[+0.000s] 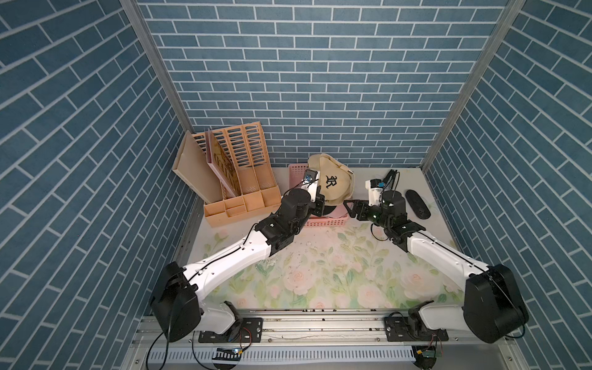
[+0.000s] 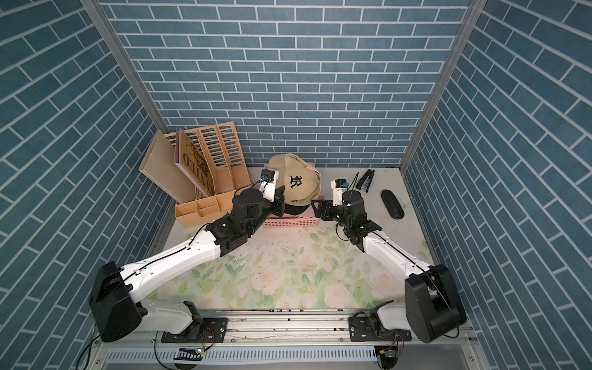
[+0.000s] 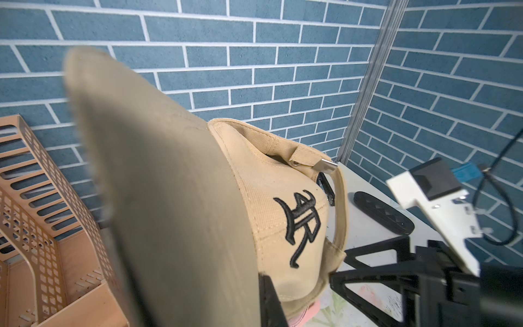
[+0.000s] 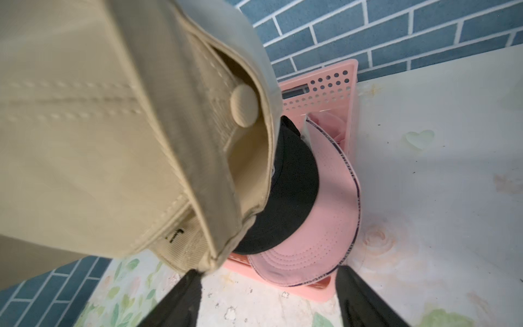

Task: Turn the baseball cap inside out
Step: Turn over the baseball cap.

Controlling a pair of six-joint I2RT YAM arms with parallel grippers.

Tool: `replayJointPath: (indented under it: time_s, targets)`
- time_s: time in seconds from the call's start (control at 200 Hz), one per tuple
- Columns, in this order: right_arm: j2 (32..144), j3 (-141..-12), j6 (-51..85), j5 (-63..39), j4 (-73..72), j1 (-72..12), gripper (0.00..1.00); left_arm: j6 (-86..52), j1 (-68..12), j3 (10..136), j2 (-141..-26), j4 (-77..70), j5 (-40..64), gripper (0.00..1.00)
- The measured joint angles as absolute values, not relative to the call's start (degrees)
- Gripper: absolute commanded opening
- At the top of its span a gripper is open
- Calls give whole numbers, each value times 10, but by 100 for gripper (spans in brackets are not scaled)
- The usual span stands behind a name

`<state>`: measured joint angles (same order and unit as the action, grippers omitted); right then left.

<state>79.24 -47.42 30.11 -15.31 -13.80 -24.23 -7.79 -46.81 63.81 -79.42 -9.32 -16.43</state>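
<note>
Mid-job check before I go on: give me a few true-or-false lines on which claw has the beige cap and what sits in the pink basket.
1. The left claw grips the beige cap. True.
2. The right claw is shut on the cap. False: its jaws stand open beside the cap's lower edge.
3. The pink basket holds a black cap and a pink cap. True.
4. The beige cap lies flat on the table. False: it is held up over the basket.
</note>
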Motion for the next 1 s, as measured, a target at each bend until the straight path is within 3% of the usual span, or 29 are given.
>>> replayJointPath:
  time_s: [0.08,0.175,0.355,0.635,0.8,1.0]
  targets:
    - [813,-476,310,-160,-156,-231,43,-80,-468,638,-794,-93,-151,0]
    - [825,-476,317,-174,-177,-210,42,-81,-468,638,-793,-85,-125,0]
    - [820,-476,311,-197,-197,-182,56,-83,-470,629,-780,-66,-105,0]
    - [719,-472,292,-203,-158,-185,74,-75,-470,624,-784,-39,-178,0]
    - [678,-486,263,-182,-115,-190,76,-58,-471,625,-800,-32,-203,0]
    - [739,-574,188,-170,-42,-218,77,-15,-488,656,-820,1,-205,0]
